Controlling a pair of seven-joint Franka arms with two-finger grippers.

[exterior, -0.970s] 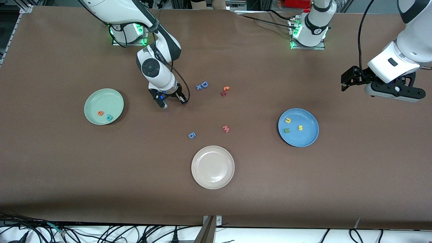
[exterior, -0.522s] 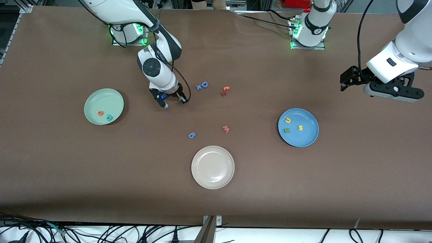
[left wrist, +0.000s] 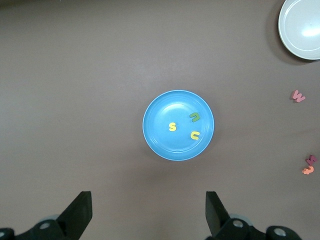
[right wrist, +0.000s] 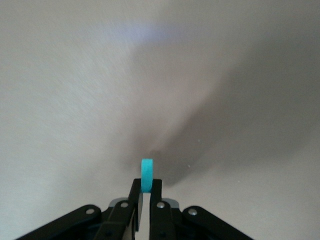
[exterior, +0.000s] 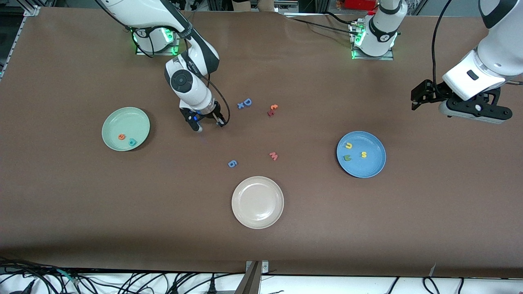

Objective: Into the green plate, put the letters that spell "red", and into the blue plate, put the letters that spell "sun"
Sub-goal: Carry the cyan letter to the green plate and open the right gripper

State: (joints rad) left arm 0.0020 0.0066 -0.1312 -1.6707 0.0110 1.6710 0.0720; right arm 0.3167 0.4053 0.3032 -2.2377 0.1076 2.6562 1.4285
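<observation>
Right pincer [right wrist: 143, 196] clenched on teal "r" [right wrist: 146, 176], low over desk [exterior: 81, 212]. Next: carry to green plate [exterior: 122, 116]. Left pincer [left wrist: 148, 212] released, waits over blue plate [left wrist: 160, 140].

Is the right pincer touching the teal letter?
Touching: the right wrist view shows the right pincer shut on the teal letter.

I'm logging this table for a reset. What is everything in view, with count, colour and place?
green plate: 1, mint, right arm's end; holds orange e and teal d.
blue plate: 1, left arm's end; holds yellow s, yellow n, green u.
white plate: 1, cream, nearest the camera.
loose letters: blue D with x, red-orange pair, pink w, blue 6, mid-table.
teal r: 1, pinched in right tool.
left tool: open, waiting above the blue plate.
</observation>
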